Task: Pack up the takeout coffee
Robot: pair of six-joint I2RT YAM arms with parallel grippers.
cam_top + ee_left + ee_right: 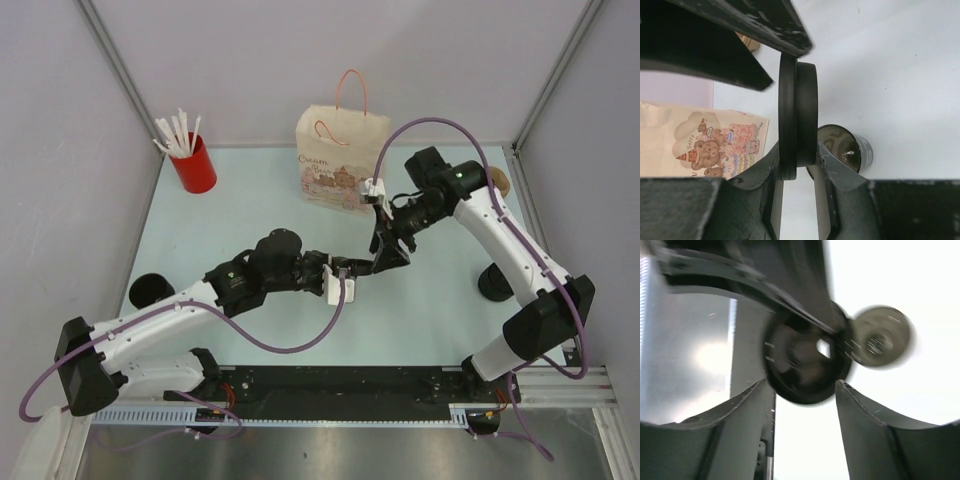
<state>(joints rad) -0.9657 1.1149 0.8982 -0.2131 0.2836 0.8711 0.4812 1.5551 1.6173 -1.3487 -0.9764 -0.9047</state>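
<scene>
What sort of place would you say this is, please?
Probably a robot test cell staged as a takeout counter: plain grey panels enclose a pale table bearing a printed paper bag and a red cup of straws.

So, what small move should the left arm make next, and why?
Probably hold the lid still so the right gripper can take it: the left gripper holds the lid on edge, and the coffee just beyond it stands uncovered.
</scene>
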